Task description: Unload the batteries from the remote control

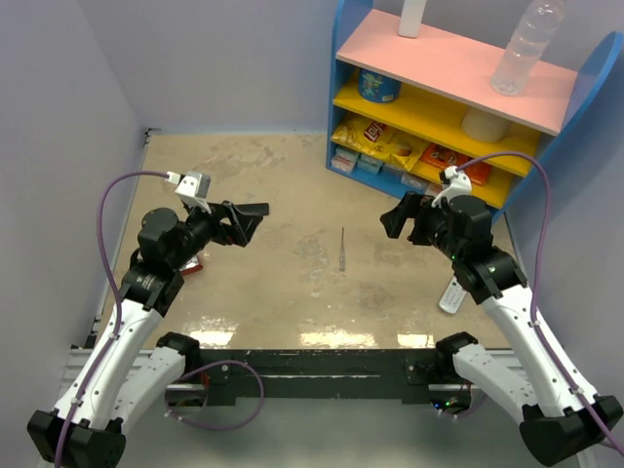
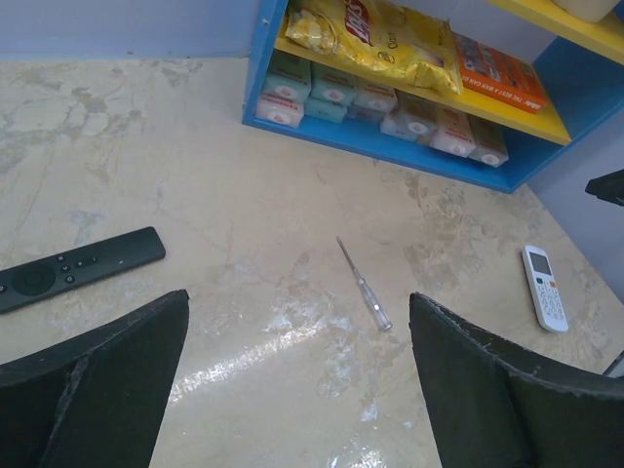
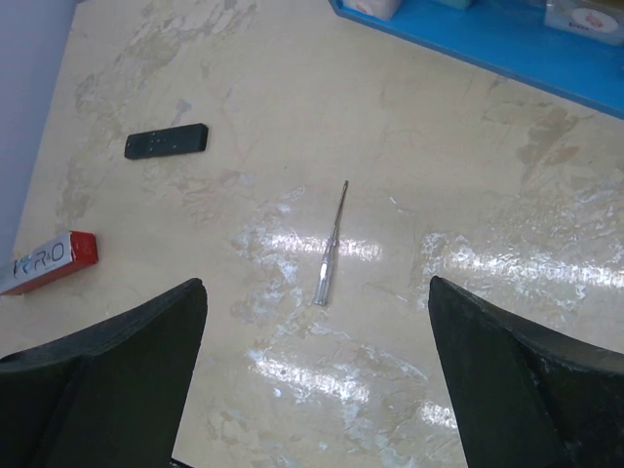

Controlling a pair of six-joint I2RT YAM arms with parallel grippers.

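Observation:
Two remotes lie on the beige tabletop. The black remote (image 2: 78,268) lies face up to the left, also seen far off as the black remote (image 3: 166,141). The white remote (image 2: 544,287) lies on the right; in the top view the white remote (image 1: 451,295) is partly under the right arm. No batteries show in any view. My left gripper (image 1: 246,216) (image 2: 298,322) hovers above the table, open and empty. My right gripper (image 1: 394,216) (image 3: 317,322) faces it, also open and empty. Neither touches a remote.
A thin screwdriver (image 1: 343,250) (image 2: 365,287) (image 3: 329,255) lies between the grippers. A red and white oblong object (image 3: 49,261) (image 1: 191,265) sits by the left arm. A blue shelf unit (image 1: 458,97) with snack packs (image 2: 375,34) stands at the back right.

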